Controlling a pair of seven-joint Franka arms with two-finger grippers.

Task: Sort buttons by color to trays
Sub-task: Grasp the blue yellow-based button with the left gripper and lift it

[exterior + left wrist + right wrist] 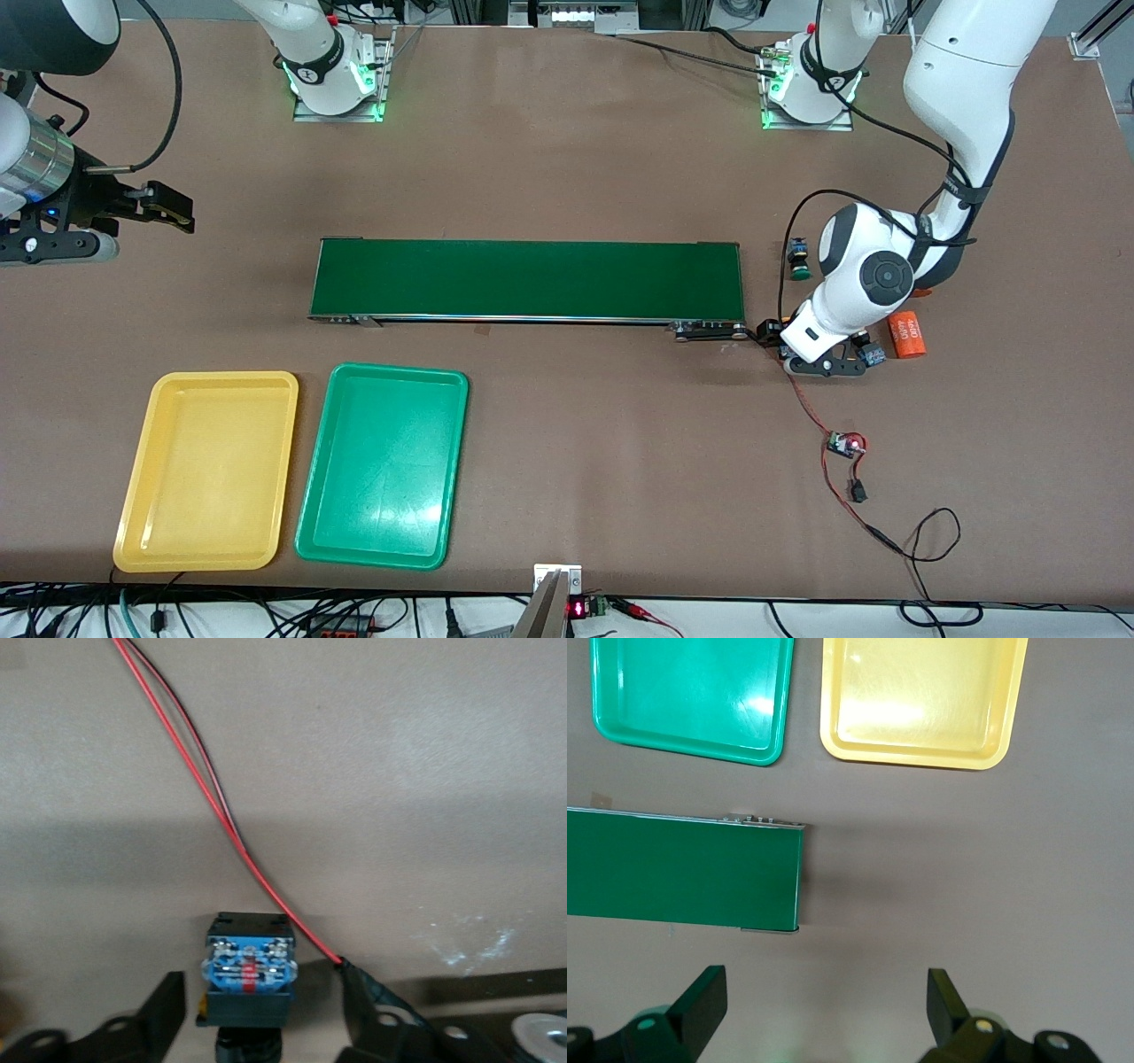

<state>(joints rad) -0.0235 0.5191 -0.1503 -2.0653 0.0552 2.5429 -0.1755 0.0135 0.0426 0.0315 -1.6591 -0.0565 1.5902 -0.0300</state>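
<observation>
A button with a blue-and-black body [248, 967] lies on the table between the spread fingers of my left gripper [261, 981], untouched; its cap is hidden. In the front view my left gripper [828, 364] is low over the table beside the conveyor's end at the left arm's end. A blue button body [873, 355] shows next to it. A green-capped button [799, 260] stands farther from the camera. The yellow tray [208, 470] and the green tray [383, 462] lie empty side by side, also in the right wrist view [921, 691] [691, 691]. My right gripper [170, 209] [824, 981] waits open and empty.
A long dark-green conveyor belt [527, 280] [682, 868] crosses the table's middle. An orange cylinder with white digits [906, 334] lies by the left arm. Red-and-black wires [221, 806] run to a small circuit board [846, 444] nearer the camera.
</observation>
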